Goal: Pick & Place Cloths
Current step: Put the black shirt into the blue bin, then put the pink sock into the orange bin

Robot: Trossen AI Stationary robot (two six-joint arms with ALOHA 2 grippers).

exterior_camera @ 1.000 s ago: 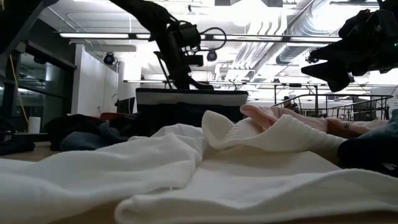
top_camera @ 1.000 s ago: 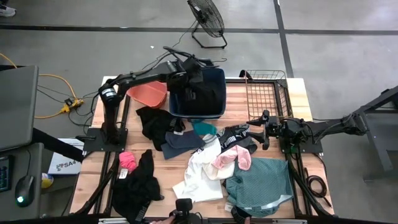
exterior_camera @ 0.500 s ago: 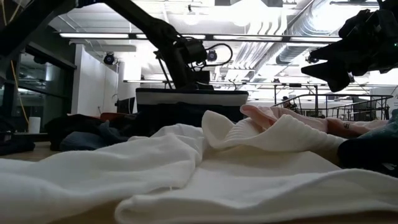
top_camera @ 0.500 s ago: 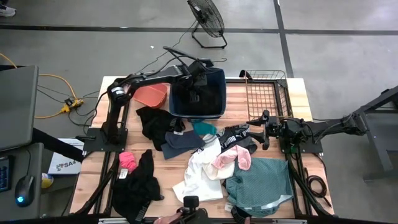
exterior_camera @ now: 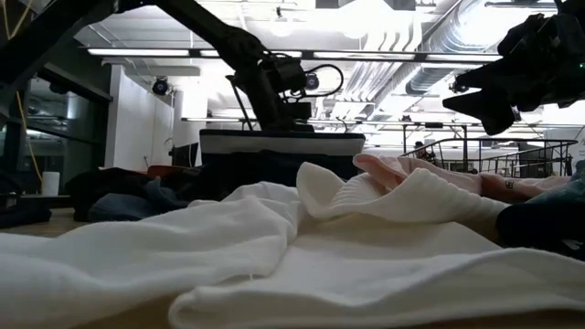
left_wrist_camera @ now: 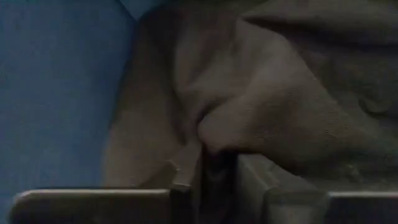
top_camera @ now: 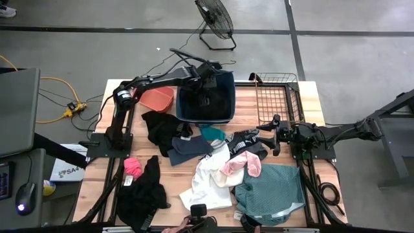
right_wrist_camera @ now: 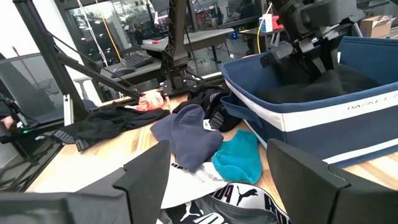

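Cloth, a black one [left_wrist_camera: 280, 93], is lying inside the tub [top_camera: 206, 97], where the left gripper [top_camera: 202, 98] is letting go of it. Outside the tub, the right gripper [top_camera: 264, 136] is hovering with fingers apart over the patterned cloth [top_camera: 244, 140].

Two dark jointed arms, black cable looping over the left arm [top_camera: 149, 83]
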